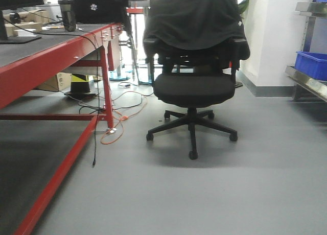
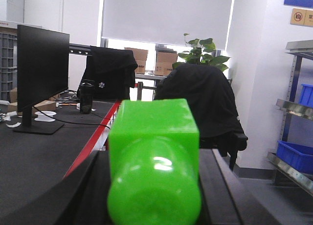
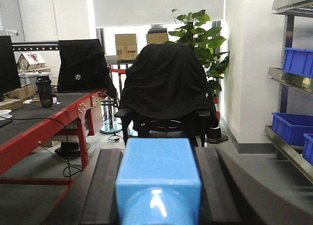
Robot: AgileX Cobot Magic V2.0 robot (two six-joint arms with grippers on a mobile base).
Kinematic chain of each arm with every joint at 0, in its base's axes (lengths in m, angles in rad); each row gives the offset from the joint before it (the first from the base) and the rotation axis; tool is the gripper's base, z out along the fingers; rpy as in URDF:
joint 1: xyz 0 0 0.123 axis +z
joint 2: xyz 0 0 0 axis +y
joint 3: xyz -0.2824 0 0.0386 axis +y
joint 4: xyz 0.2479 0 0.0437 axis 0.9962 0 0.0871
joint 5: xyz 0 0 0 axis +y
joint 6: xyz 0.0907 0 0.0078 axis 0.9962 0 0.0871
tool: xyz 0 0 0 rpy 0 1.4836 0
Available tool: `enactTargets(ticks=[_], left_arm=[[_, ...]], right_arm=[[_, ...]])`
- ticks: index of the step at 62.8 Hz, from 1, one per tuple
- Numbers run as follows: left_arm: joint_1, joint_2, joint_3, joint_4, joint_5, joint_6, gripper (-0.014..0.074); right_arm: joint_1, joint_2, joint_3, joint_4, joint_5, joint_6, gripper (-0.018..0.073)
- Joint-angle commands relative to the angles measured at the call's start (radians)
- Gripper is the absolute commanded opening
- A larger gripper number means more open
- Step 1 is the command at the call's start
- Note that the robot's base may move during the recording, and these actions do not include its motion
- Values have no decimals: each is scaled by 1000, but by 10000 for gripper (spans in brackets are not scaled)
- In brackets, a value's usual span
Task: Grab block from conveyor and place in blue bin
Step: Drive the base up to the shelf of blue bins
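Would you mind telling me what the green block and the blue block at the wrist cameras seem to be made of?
The green block looks like smooth, glossy moulded plastic: uniform colour, rounded edges and a white highlight on its near end. The blue block looks much the same, probably plastic, with an even surface and a small glint.

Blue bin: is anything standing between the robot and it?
Nothing visible directly. The blue bin sits on the shelf at far right; the office chair stands mid-floor, left of that line, bare grey floor between them.
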Motion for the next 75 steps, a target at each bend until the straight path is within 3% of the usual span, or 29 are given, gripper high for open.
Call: enactTargets(ticks=[1, 75], left_arm=[[-1, -3, 3, -3, -13, 3, -111], [-1, -3, 3, -3, -13, 3, -111]], right_arm=[[0, 0, -5, 4, -17, -8, -162], [0, 0, -5, 4, -17, -8, -162]])
